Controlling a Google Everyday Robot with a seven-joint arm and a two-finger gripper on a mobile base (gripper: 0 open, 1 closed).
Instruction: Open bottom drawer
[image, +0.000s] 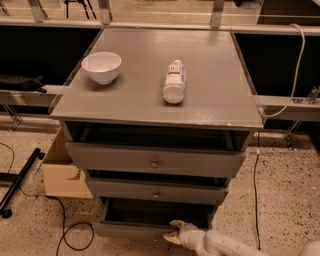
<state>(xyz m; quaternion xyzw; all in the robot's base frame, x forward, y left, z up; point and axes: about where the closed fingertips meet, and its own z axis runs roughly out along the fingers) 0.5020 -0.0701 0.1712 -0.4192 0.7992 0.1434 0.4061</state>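
The grey cabinet (150, 110) has three drawers. The bottom drawer (130, 229) is pulled out, its dark inside showing; its knob is just left of my gripper. My gripper (172, 232), with pale fingers, sits at the middle of the bottom drawer's front edge, on the end of a white arm (225, 245) coming in from the lower right. The middle drawer (156, 191) and the top drawer (155, 161) each show a small round knob and stand slightly out.
A white bowl (101, 66) and a lying white bottle (174, 82) rest on the cabinet top. A cardboard box (60, 172) stands on the floor at the cabinet's left. Black cables (75, 235) and a black bar (17, 182) lie on the speckled floor.
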